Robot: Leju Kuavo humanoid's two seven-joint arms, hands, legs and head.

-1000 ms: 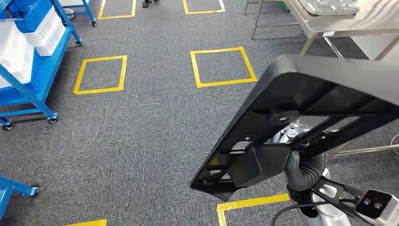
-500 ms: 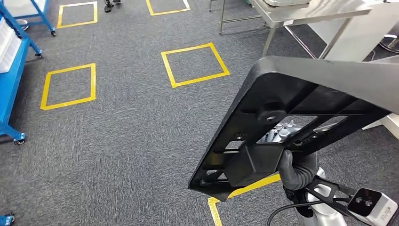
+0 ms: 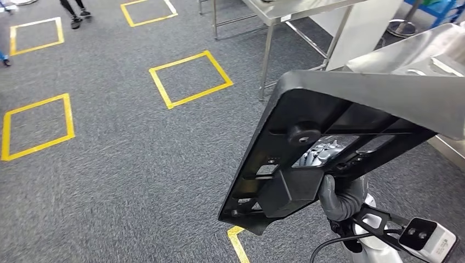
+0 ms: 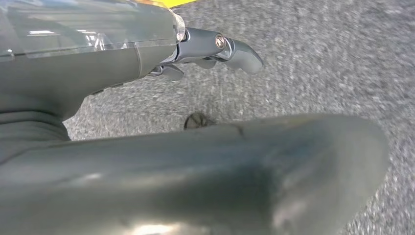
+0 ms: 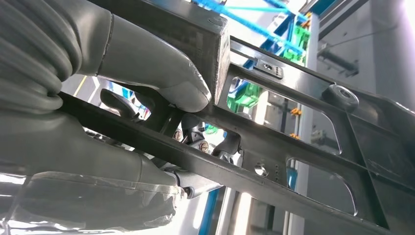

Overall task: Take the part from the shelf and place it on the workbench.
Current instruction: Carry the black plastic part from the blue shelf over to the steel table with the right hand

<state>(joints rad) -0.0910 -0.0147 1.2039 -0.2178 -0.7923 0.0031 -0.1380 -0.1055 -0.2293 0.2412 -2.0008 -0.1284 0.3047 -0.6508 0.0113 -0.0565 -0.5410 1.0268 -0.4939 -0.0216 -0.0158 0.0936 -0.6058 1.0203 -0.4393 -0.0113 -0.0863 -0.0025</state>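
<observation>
No text or label seems legible on anything here.

The right hand (image 5: 147, 98) grips a bar of the black frame part (image 5: 313, 142).

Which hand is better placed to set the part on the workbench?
Right. The right hand already grips the black part, with the steel workbench just beyond it. The left hand hangs over carpet, holding nothing.

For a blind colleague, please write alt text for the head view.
The robot's right hand holds a large black frame-shaped part tilted above grey carpet marked with yellow tape squares. Steel workbenches stand ahead and to the right.
</observation>
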